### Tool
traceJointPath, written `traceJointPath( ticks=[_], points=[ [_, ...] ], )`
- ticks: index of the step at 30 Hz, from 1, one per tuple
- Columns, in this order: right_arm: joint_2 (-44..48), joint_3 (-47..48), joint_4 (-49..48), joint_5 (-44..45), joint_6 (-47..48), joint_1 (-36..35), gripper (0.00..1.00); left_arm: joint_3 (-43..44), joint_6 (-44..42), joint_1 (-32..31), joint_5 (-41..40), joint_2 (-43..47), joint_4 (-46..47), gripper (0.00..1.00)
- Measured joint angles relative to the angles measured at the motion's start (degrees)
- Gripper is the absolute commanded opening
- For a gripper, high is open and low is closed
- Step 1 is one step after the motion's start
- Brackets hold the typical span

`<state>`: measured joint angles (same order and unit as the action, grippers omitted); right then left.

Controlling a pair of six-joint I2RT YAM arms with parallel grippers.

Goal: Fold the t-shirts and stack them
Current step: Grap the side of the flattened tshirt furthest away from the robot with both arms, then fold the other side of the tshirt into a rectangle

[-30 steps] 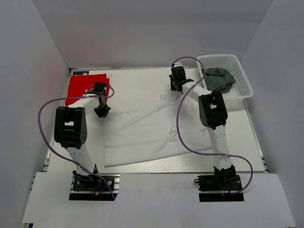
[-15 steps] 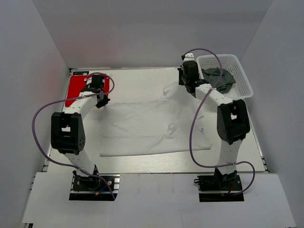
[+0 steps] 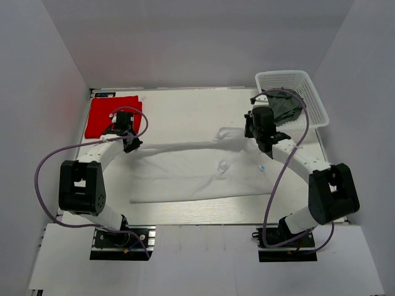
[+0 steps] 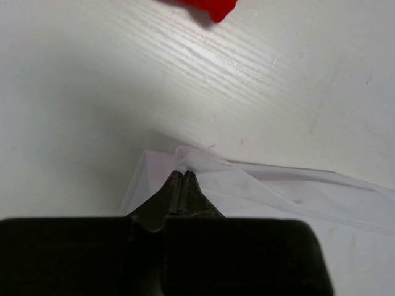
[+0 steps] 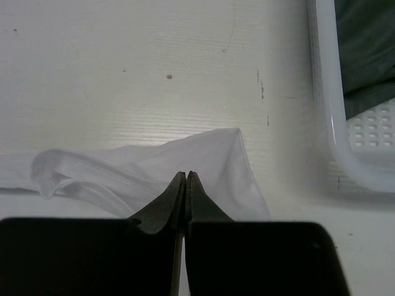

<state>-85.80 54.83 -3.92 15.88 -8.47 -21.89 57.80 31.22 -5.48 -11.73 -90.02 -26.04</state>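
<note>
The white t-shirt [image 3: 185, 176] lies spread across the middle of the table, its far edge lifted in a taut line between my two grippers. My left gripper [image 3: 130, 144] is shut on the shirt's far left corner; in the left wrist view a nub of white cloth [image 4: 278, 191] pokes out at the closed tips [image 4: 182, 172]. My right gripper [image 3: 258, 134] is shut on the far right edge, and its closed tips [image 5: 186, 175] sit on the white cloth [image 5: 197, 151]. The red t-shirt [image 3: 108, 115] lies folded flat at the back left corner [image 4: 207, 7].
A white mesh basket [image 3: 321, 110] stands at the back right, holding a dark grey cloth [image 3: 285, 105]. Its rim [image 5: 327, 123] is close to the right of my right gripper. Purple cables loop off both arms. The table's wooden top [image 3: 185, 105] shows behind the shirt.
The skewed white shirt has been pulled straight. My right gripper first went outward and back, then came toward the near side, drawing the shirt's far edge with it.
</note>
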Motion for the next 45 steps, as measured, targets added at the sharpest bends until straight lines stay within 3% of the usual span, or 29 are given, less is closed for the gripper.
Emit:
traceJointPath(
  ticks=[12, 24, 25, 26, 27, 29, 30, 34, 35, 40, 45],
  points=[
    [16.3, -11.6, 2.3, -3.7, -3.3, -1.0, 0.00, -5.1, 1.0, 0.0, 0.1, 5.3, 1.0, 0.00],
    [22.8, -18.1, 7.2, -4.3, -6.2, -3.5, 0.00, -15.2, 5.1, 0.0, 0.2, 11.2, 1.2, 0.00],
    [23.1, -19.3, 7.3, -4.6, -6.5, -3.7, 0.01, -16.0, 5.7, 0.0, 0.2, 11.3, 1.2, 0.22],
    [23.5, -20.7, 7.8, -4.9, -7.2, -3.9, 0.13, -16.8, 6.3, 0.0, 0.2, 11.3, 0.8, 0.34],
    [23.8, -22.0, 8.4, -5.4, -8.0, -4.1, 0.21, -17.4, 7.3, 0.0, 0.2, 11.3, 0.3, 0.39],
    [24.5, -24.7, 10.2, -6.9, -9.7, -4.3, 0.49, -17.8, 9.8, 0.0, -0.3, 11.3, -2.0, 0.47],
    [25.1, -25.8, 11.6, -7.8, -10.6, -4.5, 0.58, -17.8, 11.7, 0.0, -1.1, 11.5, -3.7, 0.51],
    [30.8, -27.6, 20.6, -13.7, -11.6, -4.7, 0.77, -17.3, 16.8, 0.0, -2.5, 15.8, -8.8, 0.95],
    [32.9, -27.5, 22.0, -14.6, -11.6, -4.8, 0.90, -16.3, 18.0, 0.0, -2.7, 17.7, -10.0, 1.00],
    [39.0, -24.9, 22.1, -16.7, -10.8, -4.9, 0.90, -10.0, 20.3, 0.0, -3.2, 24.7, -9.0, 1.00],
    [33.2, -24.6, 9.0, -22.1, -11.5, -4.9, 0.90, -7.1, 17.9, -0.1, 2.9, 21.7, -2.7, 1.00]
  ],
)
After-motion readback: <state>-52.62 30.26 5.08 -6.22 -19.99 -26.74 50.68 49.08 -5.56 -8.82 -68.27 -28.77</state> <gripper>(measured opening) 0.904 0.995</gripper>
